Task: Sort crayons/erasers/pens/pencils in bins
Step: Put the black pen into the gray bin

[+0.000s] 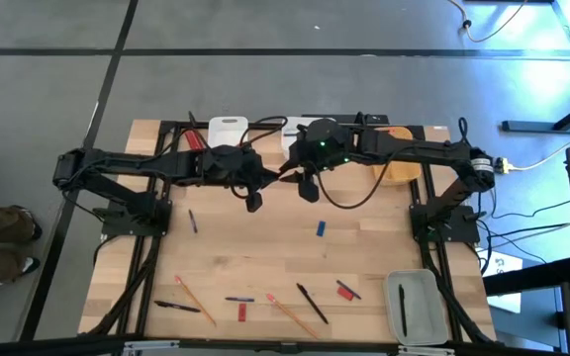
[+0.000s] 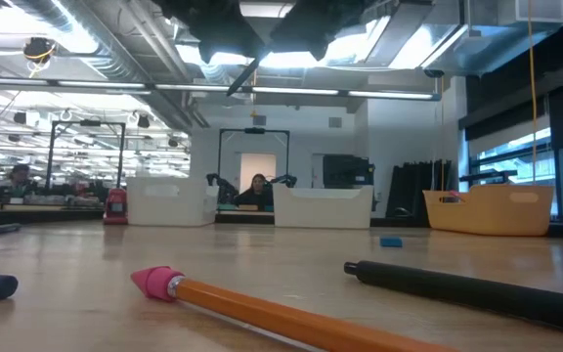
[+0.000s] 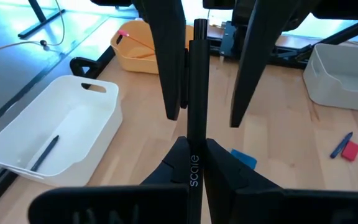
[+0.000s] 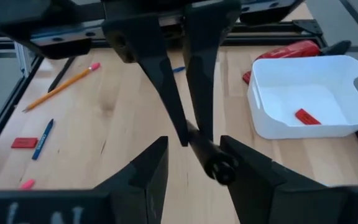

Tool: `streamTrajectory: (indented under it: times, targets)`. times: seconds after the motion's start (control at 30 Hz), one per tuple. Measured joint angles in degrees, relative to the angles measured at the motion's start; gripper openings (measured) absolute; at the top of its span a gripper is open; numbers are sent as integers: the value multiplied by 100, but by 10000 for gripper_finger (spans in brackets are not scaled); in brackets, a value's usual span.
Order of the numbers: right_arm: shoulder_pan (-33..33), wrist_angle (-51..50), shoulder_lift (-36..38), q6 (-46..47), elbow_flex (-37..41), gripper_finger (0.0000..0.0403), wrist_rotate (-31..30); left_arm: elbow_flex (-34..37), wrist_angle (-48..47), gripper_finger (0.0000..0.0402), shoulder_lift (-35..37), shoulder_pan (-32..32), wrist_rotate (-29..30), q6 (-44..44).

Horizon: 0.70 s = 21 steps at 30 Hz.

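Left gripper [image 3: 191,158] — fingers clamped tight on a black pen [image 3: 197,93], held above mid-table, its free end between the parted fingers of the right gripper [image 4: 194,158], which grips nothing. Below — pencils [image 1: 195,302] and loose pens [image 1: 312,303] near the front edge, one pen in the translucent grey bin [image 1: 419,307].

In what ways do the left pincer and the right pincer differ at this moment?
The left pincer is shut on a black pen, while the right pincer stands open and holds nothing. Its fingers stand on either side of that same pen. Both hang above the table near its middle, facing each other.
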<state>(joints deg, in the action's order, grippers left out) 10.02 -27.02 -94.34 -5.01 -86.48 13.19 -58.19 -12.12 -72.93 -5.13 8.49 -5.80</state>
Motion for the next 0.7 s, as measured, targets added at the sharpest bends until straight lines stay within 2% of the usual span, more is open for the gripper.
streamTrajectory:
  times: [0.53, 0.7]
  targets:
    - [26, 22, 17, 1, 0, 145, 0, 0, -94, 8, 0, 1, 2, -2]
    - [26, 26, 17, -5, 0, 108, -4, 0, -92, 8, 0, 2, -2, 0]
